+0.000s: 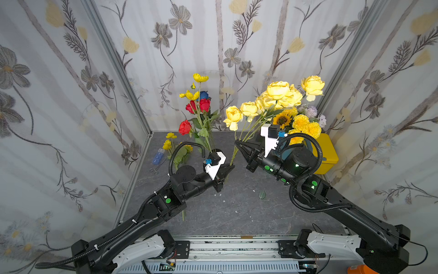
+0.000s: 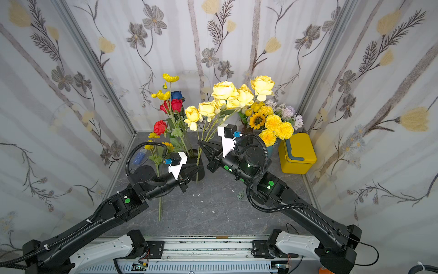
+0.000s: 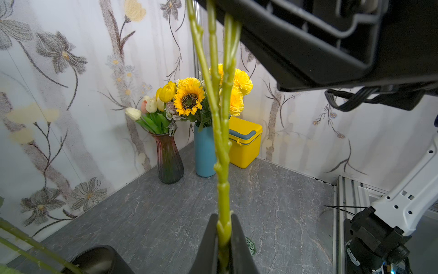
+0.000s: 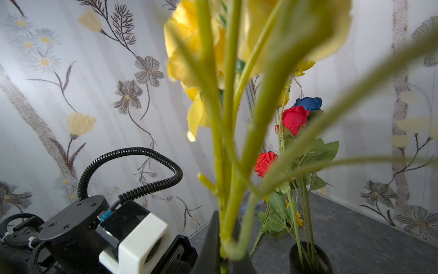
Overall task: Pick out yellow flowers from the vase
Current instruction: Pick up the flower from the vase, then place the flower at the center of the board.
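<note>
Left gripper (image 3: 223, 221): clenched on lower green stem of pale yellow artificial rose spray (image 1: 278, 91).
Right gripper (image 1: 237, 143): clamped on same stems, higher up.

Yellow box (image 1: 328, 151), red roses (image 1: 205, 104) (blue rose (image 1: 204, 95) alongside), fallen leaf (image 1: 262, 195)

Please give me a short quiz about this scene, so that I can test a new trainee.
1. True or false: the left gripper and the right gripper are both shut on stems of the yellow roses.
2. Which vase holds the red roses? A blue, B black, C dark red glass.
3. Fill in: the lidded box near the wall is ____.
Key: 1 true; 2 B; 3 yellow.
</note>
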You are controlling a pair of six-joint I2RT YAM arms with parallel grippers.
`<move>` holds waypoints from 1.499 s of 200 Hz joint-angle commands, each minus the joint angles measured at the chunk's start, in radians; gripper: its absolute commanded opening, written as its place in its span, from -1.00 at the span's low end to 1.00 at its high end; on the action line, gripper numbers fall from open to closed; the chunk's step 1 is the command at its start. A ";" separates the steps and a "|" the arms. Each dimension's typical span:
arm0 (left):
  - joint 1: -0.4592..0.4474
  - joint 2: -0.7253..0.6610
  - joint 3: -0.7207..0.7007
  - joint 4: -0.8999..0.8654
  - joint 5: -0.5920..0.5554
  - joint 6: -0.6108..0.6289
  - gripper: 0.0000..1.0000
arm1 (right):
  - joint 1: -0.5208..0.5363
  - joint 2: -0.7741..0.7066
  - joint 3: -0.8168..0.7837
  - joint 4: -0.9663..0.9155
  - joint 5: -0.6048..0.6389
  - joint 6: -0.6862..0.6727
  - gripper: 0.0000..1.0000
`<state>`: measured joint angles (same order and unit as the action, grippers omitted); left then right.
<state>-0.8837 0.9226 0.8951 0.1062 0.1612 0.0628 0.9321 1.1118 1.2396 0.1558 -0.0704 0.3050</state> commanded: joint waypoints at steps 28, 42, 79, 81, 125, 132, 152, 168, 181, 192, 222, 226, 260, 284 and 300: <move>0.002 -0.008 0.012 -0.007 -0.065 -0.011 -1.00 | 0.000 -0.023 -0.052 0.081 0.090 -0.035 0.09; 0.002 -0.019 0.011 -0.012 -0.097 -0.011 -1.00 | 0.000 -0.043 -0.079 0.109 0.113 -0.054 0.35; 0.002 -0.096 0.006 -0.048 -0.202 -0.030 -1.00 | -0.001 -0.113 -0.155 0.143 0.176 -0.112 0.76; 0.001 -0.101 0.007 -0.053 -0.209 -0.031 -1.00 | -0.001 -0.117 -0.160 0.143 0.179 -0.117 0.78; 0.001 -0.228 0.088 -0.230 -0.463 -0.080 -1.00 | -0.010 -0.207 -0.283 0.160 0.297 -0.178 0.93; 0.002 -0.242 0.102 -0.264 -0.534 -0.086 -1.00 | -0.014 -0.218 -0.300 0.159 0.311 -0.178 0.94; 0.016 -0.260 0.141 -0.365 -0.797 -0.133 -1.00 | -0.025 -0.231 -0.329 0.149 0.326 -0.168 0.96; 0.050 -0.247 0.180 -0.449 -0.867 -0.208 -1.00 | -0.034 -0.230 -0.344 0.146 0.329 -0.156 0.96; 0.085 -0.238 0.193 -0.483 -0.887 -0.267 -1.00 | -0.043 -0.222 -0.352 0.153 0.327 -0.136 0.97; 0.127 -0.218 0.204 -0.516 -0.913 -0.307 -1.00 | -0.048 -0.212 -0.353 0.154 0.314 -0.121 0.97; 0.401 -0.085 0.280 -0.683 -0.756 -0.414 -1.00 | -0.055 -0.193 -0.347 0.157 0.297 -0.091 0.97; 0.438 -0.072 0.279 -0.689 -0.725 -0.422 -1.00 | -0.055 -0.192 -0.347 0.154 0.297 -0.089 0.97; 0.648 -0.010 0.203 -0.654 -0.500 -0.439 -1.00 | -0.062 -0.214 -0.365 0.137 0.314 -0.072 0.98; 0.735 0.038 0.122 -0.611 -0.329 -0.451 -1.00 | -0.069 -0.242 -0.389 0.129 0.324 -0.061 0.98; 0.750 0.076 0.067 -0.587 -0.273 -0.457 -1.00 | -0.077 -0.253 -0.398 0.118 0.333 -0.058 0.98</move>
<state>-0.1608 0.9604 1.0183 -0.5270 -0.2852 -0.3698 0.8627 0.8742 0.8536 0.2665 0.2417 0.2272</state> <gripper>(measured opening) 0.092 0.990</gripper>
